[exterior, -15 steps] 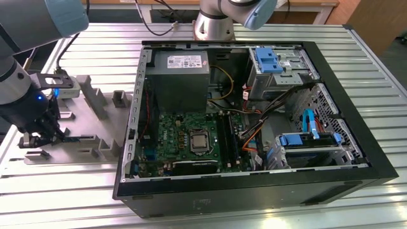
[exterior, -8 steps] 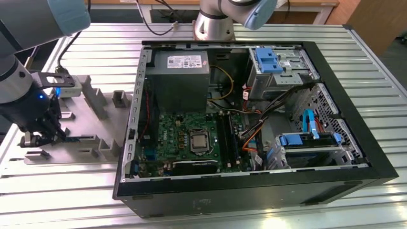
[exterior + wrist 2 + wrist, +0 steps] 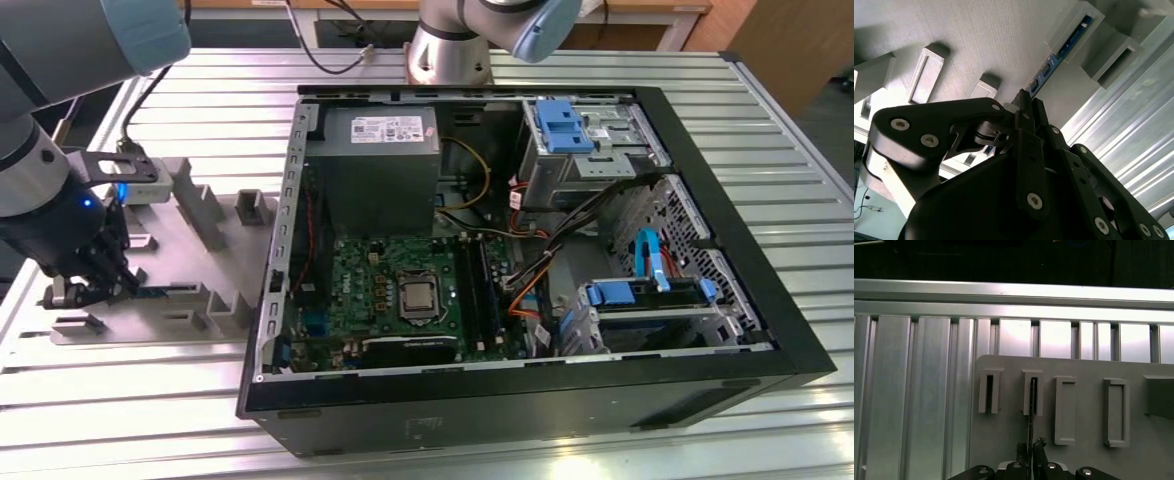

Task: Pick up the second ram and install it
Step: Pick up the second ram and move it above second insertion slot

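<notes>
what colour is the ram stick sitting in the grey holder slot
Blue-green, with dark chips along it; the second ram shows best in the second wrist view.

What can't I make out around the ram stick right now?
1. Second wrist view: near end of the long, narrow blue-green ram stick, hidden behind the black hand.
2. First wrist view: its chips, since it sits edge-on in the grey slotted holder.
3. Exterior view: whether the green motherboard's black slots are filled, too small to tell.
</notes>
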`<state>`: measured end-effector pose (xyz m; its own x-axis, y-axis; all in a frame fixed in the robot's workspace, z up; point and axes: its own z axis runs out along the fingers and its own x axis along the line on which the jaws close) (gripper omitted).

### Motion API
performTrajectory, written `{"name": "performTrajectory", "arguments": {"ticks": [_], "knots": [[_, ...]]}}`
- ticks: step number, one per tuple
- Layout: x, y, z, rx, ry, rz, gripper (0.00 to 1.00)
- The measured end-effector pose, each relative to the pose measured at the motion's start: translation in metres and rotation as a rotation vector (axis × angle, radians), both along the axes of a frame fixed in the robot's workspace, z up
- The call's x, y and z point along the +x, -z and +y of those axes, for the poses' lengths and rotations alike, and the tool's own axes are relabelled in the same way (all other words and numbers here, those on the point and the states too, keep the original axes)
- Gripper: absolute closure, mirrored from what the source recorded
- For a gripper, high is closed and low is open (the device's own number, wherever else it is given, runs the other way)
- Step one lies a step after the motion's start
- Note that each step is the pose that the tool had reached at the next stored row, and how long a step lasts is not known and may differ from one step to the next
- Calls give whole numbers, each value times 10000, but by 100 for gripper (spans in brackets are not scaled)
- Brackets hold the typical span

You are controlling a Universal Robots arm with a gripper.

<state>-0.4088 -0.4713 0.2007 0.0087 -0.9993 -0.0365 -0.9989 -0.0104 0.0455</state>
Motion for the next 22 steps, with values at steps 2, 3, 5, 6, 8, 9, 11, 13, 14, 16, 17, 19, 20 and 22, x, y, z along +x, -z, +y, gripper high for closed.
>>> {"name": "performTrajectory", "arguments": {"ticks": [2, 3, 5, 6, 8, 9, 11, 13, 14, 16, 17, 19, 20, 22], "knots": [[0, 0, 0, 1, 0, 0, 81], [0, 1, 0, 1, 0, -1, 83], [1, 0, 0, 0, 0, 0, 89], [1, 0, 0, 1, -1, 0, 89], [1, 0, 0, 0, 0, 0, 89], [1, 0, 0, 0, 0, 0, 89], [1, 0, 0, 1, 0, -1, 89], [2, 1, 0, -1, 48, 1, 89], [2, 3, 0, -2, 194, 2, 89], [2, 4, 0, -1, 257, 1, 89], [2, 4, 0, 0, 259, 0, 89], [2, 5, 0, 0, 262, 0, 89], [2, 2, 0, 1, 262, -1, 89], [2, -31, 0, 0, 263, 0, 89]]}}
